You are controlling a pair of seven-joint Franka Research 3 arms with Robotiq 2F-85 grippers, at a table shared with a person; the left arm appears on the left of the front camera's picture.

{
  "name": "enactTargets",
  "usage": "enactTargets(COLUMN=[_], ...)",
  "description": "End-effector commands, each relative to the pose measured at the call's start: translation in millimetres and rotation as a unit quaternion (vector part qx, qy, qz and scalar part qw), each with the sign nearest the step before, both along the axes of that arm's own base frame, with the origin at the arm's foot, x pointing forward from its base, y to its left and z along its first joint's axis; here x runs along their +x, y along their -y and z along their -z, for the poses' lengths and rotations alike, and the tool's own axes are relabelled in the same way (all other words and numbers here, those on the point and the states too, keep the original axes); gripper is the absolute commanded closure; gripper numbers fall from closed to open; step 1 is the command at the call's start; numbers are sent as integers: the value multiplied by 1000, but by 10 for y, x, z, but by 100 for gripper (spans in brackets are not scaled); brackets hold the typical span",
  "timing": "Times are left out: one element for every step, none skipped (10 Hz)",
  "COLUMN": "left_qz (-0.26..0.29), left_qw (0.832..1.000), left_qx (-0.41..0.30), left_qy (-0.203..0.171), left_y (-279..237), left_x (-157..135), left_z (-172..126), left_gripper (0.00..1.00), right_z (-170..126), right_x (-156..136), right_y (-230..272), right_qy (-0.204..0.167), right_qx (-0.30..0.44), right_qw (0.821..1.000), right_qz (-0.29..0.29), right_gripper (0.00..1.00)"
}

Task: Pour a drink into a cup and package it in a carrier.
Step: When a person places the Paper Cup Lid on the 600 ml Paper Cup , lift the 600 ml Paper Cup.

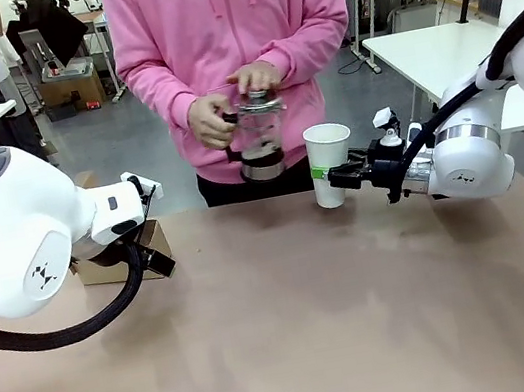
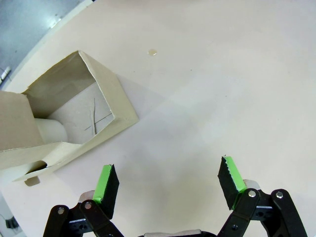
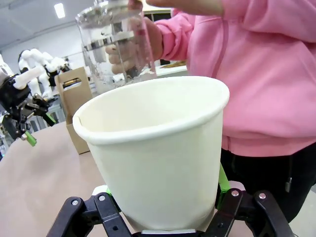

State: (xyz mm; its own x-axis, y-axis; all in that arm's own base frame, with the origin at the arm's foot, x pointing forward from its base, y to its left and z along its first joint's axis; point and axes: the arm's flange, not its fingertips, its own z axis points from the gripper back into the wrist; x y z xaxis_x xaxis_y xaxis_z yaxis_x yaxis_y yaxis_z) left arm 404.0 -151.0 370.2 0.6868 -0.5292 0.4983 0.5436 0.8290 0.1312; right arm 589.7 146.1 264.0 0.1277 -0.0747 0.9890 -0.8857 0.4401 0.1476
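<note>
The cup held, the carafe raised
Front: the right pincer clamps the cup; a person holds the carafe just beside it. Left wrist: the left pincer gapes over the worktop near the carrier. Right wrist: pads grip the cup.

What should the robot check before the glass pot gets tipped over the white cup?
1. Is the paper cup upright and gripped by the right fingers? Ok.
2. Is the paper cup without a lid? Ok.
3. Is the glass carafe over the paper cup? Not ok: in the front view it is held off to one side.
4. Is the carafe's lid ready for pouring? Cannot tell: the person's hand covers it.
5. Are the left fingers open and apart from the cardboard carrier? Ok.
6. Is a pocket of the cardboard carrier free? Cannot tell.
</note>
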Motion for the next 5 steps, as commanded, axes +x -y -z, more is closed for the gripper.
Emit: enactTargets(left_qz=[0, 0, 0, 0, 0], left_qw=[1000, 1000, 1000, 1000, 1000], left_qx=[-1, -1, -1, -1, -1], left_qy=[0, 0, 0, 0, 0], left_y=[1, 1, 1, 1, 1], left_x=[-3, -3, -3, -3, -3], left_z=[-3, -3, -3, -3, -3], left_gripper=[0, 0, 0, 0, 0], right_z=[-22, -22, -22, -22, -22], right_x=[5, 5, 5, 5, 5], right_y=[-17, -17, -17, -17, -17], right_qy=[3, 3, 3, 3, 3], right_qx=[1, 1, 1, 1, 1], right_qw=[1000, 1000, 1000, 1000, 1000], right_qz=[-1, -1, -1, -1, -1], right_gripper=[20, 20, 20, 20, 20])
